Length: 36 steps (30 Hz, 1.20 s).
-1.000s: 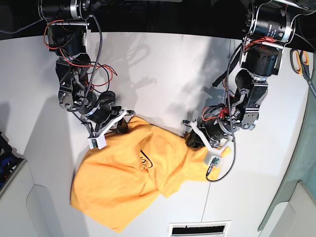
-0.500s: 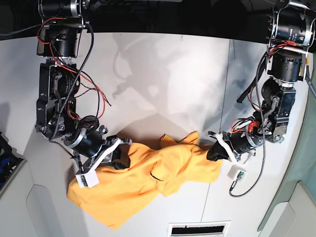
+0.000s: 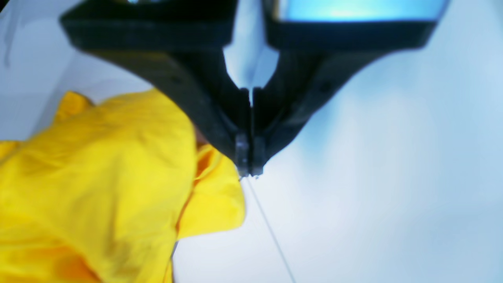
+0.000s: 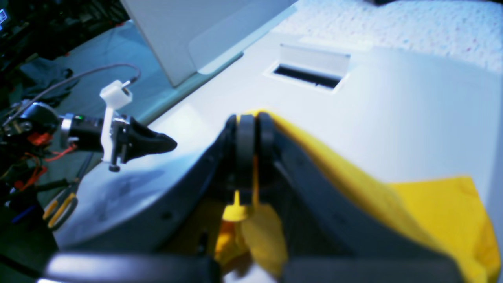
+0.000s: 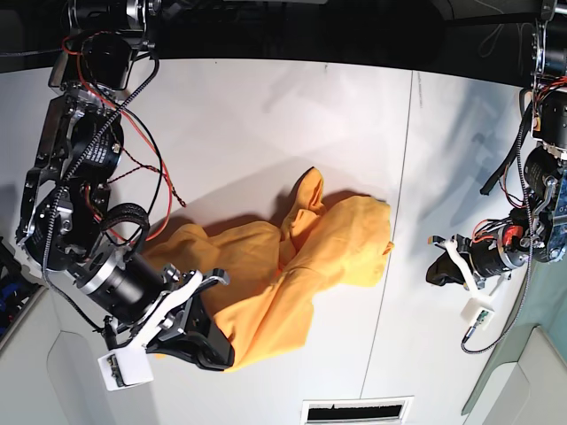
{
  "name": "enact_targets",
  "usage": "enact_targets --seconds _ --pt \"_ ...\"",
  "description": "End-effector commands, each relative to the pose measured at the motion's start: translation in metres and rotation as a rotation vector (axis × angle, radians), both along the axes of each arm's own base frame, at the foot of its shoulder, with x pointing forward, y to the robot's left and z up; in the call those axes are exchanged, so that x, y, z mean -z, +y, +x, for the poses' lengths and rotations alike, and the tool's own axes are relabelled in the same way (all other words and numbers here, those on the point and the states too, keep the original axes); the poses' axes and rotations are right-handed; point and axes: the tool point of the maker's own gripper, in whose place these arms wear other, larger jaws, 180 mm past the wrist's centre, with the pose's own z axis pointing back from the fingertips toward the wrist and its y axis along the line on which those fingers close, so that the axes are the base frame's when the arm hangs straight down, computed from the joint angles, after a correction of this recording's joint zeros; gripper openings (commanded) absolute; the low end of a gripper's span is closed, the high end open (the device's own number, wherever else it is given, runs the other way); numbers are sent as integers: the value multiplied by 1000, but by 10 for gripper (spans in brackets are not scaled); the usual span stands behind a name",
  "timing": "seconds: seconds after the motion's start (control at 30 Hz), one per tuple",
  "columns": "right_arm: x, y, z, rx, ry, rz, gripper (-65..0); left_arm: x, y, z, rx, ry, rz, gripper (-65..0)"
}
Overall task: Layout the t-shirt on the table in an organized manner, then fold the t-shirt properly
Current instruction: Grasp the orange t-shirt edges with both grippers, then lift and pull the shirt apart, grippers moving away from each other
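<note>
The orange-yellow t-shirt (image 5: 292, 261) lies crumpled on the white table (image 5: 266, 133), drawn out from the front left toward the middle. My right gripper (image 5: 217, 345) is shut on the shirt's front-left edge; in the right wrist view yellow cloth (image 4: 432, 208) is pinched between that gripper's (image 4: 249, 125) closed fingers. My left gripper (image 5: 434, 268) hovers to the right of the shirt, shut and empty. In the left wrist view its tips (image 3: 247, 173) meet over the table's dark seam (image 3: 267, 224), with the shirt (image 3: 98, 184) just to their left.
A slotted vent (image 5: 354, 412) sits in the table's front edge. A grey-green panel (image 5: 532, 354) borders the right side. Yellow-handled scissors (image 4: 59, 208) lie beyond the left arm in the right wrist view.
The left gripper has let go of the shirt and moved right, away from it. The right gripper has lifted its shirt edge high, raising part of the cloth off the table.
</note>
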Motion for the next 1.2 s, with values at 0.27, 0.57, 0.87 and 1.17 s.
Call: enact_targets --seconds 0.27,0.57,0.87,1.17 --pt "-14 -49 58 300 -138 -142 -650 -22 2 12 -1 -67 -27 -650" --pt "95 -59 123 318 210 -168 -249 -8 -38 10 23 -50 -102 -512" --pt "185 -75 63 365 488 -183 -230 21 -79 -11 49 11 -172 -348" --pt "238 -76 -4 384 518 -136 -230 22 -144 -26 108 26 -371 -347"
